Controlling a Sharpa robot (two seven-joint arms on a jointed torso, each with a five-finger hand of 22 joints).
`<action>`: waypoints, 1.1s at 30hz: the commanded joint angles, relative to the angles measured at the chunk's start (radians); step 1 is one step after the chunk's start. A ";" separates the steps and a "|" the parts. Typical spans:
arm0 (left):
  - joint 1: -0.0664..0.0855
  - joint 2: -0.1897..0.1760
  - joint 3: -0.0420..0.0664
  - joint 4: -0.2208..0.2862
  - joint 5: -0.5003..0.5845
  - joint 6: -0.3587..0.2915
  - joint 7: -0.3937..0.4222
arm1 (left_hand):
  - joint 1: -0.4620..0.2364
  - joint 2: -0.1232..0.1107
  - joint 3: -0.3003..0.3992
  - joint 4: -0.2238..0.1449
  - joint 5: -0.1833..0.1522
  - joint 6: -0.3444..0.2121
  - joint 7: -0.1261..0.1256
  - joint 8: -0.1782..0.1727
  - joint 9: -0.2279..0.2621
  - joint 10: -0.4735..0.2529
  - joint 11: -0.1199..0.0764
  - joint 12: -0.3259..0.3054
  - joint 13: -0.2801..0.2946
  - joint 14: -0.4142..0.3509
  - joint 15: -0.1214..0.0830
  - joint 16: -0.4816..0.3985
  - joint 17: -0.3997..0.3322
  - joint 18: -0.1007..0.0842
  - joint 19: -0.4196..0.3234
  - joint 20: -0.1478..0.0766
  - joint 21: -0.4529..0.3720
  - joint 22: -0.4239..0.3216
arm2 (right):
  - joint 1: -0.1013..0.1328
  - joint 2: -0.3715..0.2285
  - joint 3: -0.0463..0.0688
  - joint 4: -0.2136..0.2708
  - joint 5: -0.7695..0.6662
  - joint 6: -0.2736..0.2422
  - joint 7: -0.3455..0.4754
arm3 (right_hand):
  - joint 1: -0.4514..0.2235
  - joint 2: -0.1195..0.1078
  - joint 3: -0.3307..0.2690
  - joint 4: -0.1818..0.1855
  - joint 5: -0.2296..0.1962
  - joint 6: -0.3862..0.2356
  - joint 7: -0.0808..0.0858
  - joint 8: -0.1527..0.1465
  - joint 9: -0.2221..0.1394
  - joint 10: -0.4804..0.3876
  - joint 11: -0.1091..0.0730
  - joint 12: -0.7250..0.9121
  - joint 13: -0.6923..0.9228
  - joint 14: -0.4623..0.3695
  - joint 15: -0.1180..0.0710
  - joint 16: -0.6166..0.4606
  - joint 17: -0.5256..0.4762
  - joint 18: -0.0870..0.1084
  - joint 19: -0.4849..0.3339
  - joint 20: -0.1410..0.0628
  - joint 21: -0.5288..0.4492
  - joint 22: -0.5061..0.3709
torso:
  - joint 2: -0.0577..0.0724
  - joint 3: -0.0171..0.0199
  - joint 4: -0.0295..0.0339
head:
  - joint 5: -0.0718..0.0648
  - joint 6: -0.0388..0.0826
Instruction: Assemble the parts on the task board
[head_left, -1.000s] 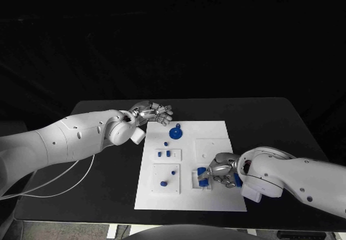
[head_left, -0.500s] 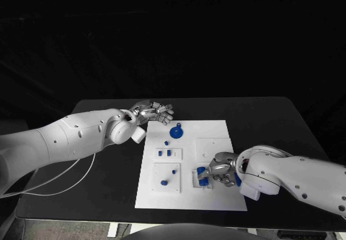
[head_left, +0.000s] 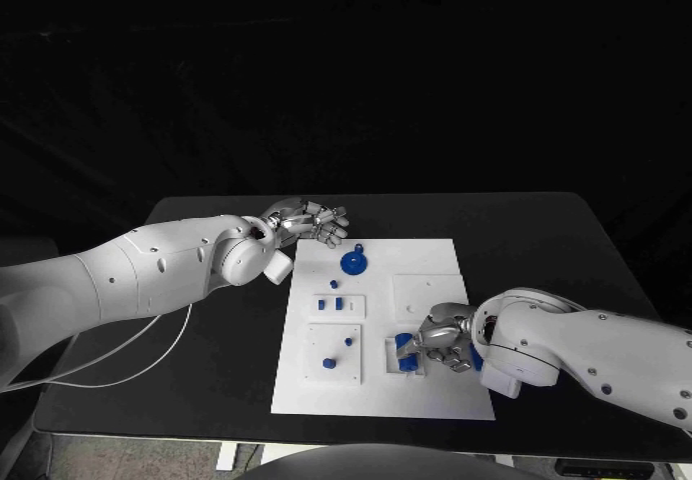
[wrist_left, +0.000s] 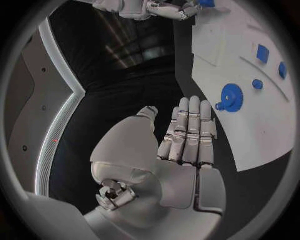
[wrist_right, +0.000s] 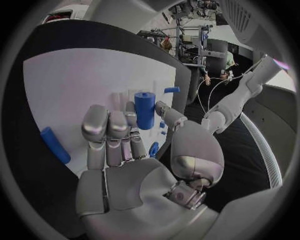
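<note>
The white task board (head_left: 433, 270) lies in the middle of the table. My right hand (head_left: 444, 343) is low over its near right part. Thumb and fingertips pinch a blue cylinder (wrist_right: 144, 110) on its side, seen beside the hand (head_left: 405, 344) at a white slotted block. A blue rod (wrist_right: 55, 145) lies flat on the board beside the palm. My left hand (head_left: 307, 221) hovers off the board's far left corner, fingers straight and apart, holding nothing (wrist_left: 187, 135). A blue gear (head_left: 352, 264) lies on the board's far part, near that hand (wrist_left: 232, 94).
Small blue pieces sit in a white block (head_left: 336, 303) left of centre. Two blue pegs (head_left: 339, 353) stand in another block nearer me. A plain white square (head_left: 423, 292) lies right of centre. Black tabletop (head_left: 548, 250) surrounds the board. A white cable (head_left: 130, 350) hangs from my left arm.
The camera has shifted slightly. My right hand stays at the blue cylinder, and my left hand keeps its place off the far left corner.
</note>
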 joint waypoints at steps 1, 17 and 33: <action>0.000 0.000 0.001 0.003 0.007 0.016 0.004 | -0.009 0.000 0.005 -0.001 -0.005 -0.008 0.001 0.006 -0.002 -0.003 0.004 0.001 -0.001 0.005 0.004 -0.004 0.001 0.015 0.007 0.001 -0.004 0.002 | -0.005 0.003 -0.004 0.003 -0.011 0.034 -0.008 | -0.009 0.000 -0.006 0.000 -0.006 0.003 0.003 -0.007 -0.001 0.005 0.001 -0.004 0.001 -0.001 -0.004 -0.006 0.002 0.129 -0.001 0.005 -0.001 0.008 | 0.000 -0.0001 0.0001 | 0.001 -0.001; 0.000 -0.001 0.001 0.004 0.006 0.018 0.000 | -0.012 -0.001 0.007 -0.001 -0.006 -0.009 0.001 0.006 -0.002 -0.004 0.004 0.001 -0.001 0.005 0.004 -0.005 0.002 0.014 0.007 0.001 -0.005 0.003 | -0.007 0.009 -0.004 0.010 -0.044 0.029 -0.001 | -0.011 -0.008 -0.008 -0.003 -0.007 0.003 0.003 -0.008 -0.002 0.004 0.001 -0.006 0.003 -0.002 -0.004 -0.007 0.002 0.129 -0.002 0.004 -0.002 0.008 | 0.001 0.0000 -0.0001 | 0.005 -0.003; 0.000 -0.002 0.001 0.004 0.006 0.018 -0.002 | -0.014 -0.002 0.009 -0.001 -0.008 -0.009 0.001 0.006 -0.002 -0.004 0.004 0.001 -0.001 0.005 0.004 -0.005 0.002 0.014 0.007 0.001 -0.005 0.004 | -0.007 0.008 -0.004 0.005 -0.065 0.025 0.001 | -0.155 0.002 -0.240 -0.051 -0.008 -0.022 0.004 -0.020 0.009 -0.017 0.001 -0.017 0.014 -0.015 -0.006 -0.012 0.012 0.129 -0.028 -0.022 -0.010 0.009 | 0.000 0.0005 -0.0005 | 0.005 -0.004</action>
